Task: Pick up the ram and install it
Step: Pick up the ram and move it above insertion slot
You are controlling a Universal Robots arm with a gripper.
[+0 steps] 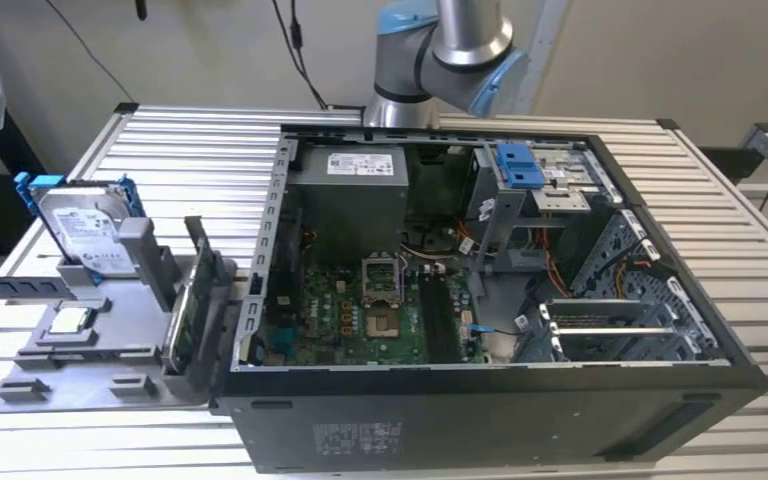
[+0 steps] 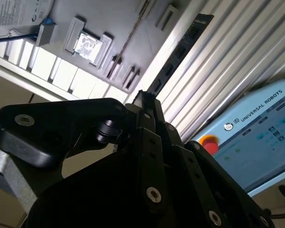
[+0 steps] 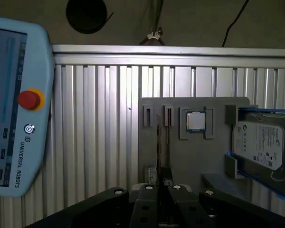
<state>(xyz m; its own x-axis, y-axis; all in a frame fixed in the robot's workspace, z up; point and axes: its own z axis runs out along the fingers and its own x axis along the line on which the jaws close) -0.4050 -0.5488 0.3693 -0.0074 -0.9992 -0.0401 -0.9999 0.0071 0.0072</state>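
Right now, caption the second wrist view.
Gripper closed on the ram, holding it raised beside the holder; chip, hard drive and pendant nearby.

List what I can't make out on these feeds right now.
Second wrist view: the tool is shut on the ram; its own linkage hides the ram's gripped end.
Exterior view: the arm is cut off by the top edge; the motherboard slots are too small to tell free from filled.
First wrist view: the tool covers part of the gray tray; the hard drive is cut by the picture's edge.
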